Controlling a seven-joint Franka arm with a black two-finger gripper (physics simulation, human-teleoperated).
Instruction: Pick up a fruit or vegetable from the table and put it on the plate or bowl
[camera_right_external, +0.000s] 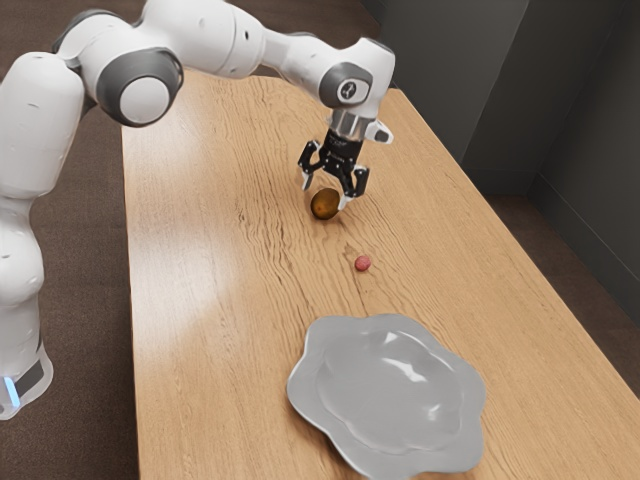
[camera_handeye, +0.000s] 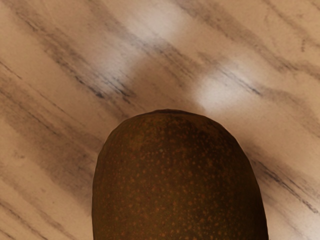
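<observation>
Exterior view: my gripper (camera_right_external: 328, 195) points down over the far middle of the wooden table (camera_right_external: 200, 300), with its two black fingers open over a brown fruit (camera_right_external: 325, 204), one on each side. I'm not gripping it yet. Fruit is small, oval, dull brown with an olive-gold sheen, kiwi-like. It rests on the wood.

Wrist view: the same brown fruit (camera_handeye: 177, 180) sits right under my hand. It has a rounded top, dark brown skin speckled with fine orange dots, and a soft shadow on the wood grain around it.

Further out in the exterior view, a small red fruit (camera_right_external: 362, 263) lies on the table, near the gripper and toward the plate. The grey plate (camera_right_external: 385, 395) with a wavy rim lies at the near end, well apart from the brown fruit.
</observation>
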